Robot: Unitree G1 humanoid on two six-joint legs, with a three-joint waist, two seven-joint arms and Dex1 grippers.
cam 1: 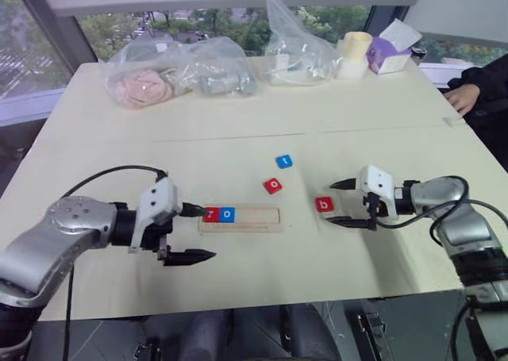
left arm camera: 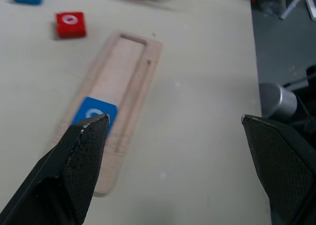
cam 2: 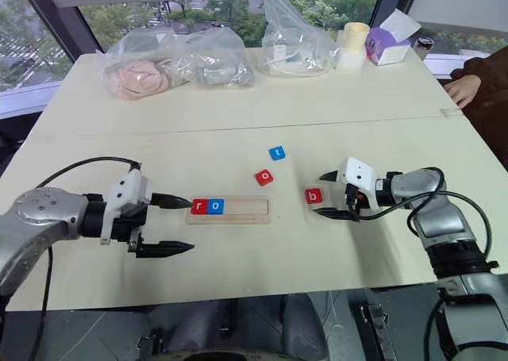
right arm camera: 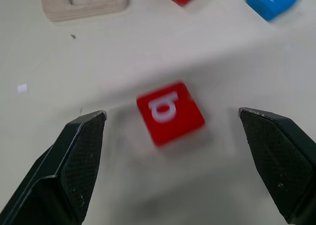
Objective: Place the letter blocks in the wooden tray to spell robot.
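Observation:
The wooden tray [cam 1: 258, 216] lies on the table in front of me, with a red r block [cam 1: 210, 214] and a blue o block [cam 1: 228, 214] side by side at its left end. A red o block [cam 1: 272, 186] and a blue t block [cam 1: 283, 161] lie loose behind the tray. To the tray's right lies a red b block [cam 1: 324, 205]. My right gripper [cam 1: 330, 202] is open, its fingers either side of the b block [right arm camera: 170, 112] without touching it. Beside the tray's left end, my left gripper [cam 1: 194, 233] stands open and holds nothing.
Clear plastic bags [cam 1: 171, 75] [cam 1: 298, 51] with soft items, a pale roll [cam 1: 354, 55] and a purple box [cam 1: 389, 53] stand along the table's far edge. A person's hand [cam 1: 462, 97] rests at the far right edge.

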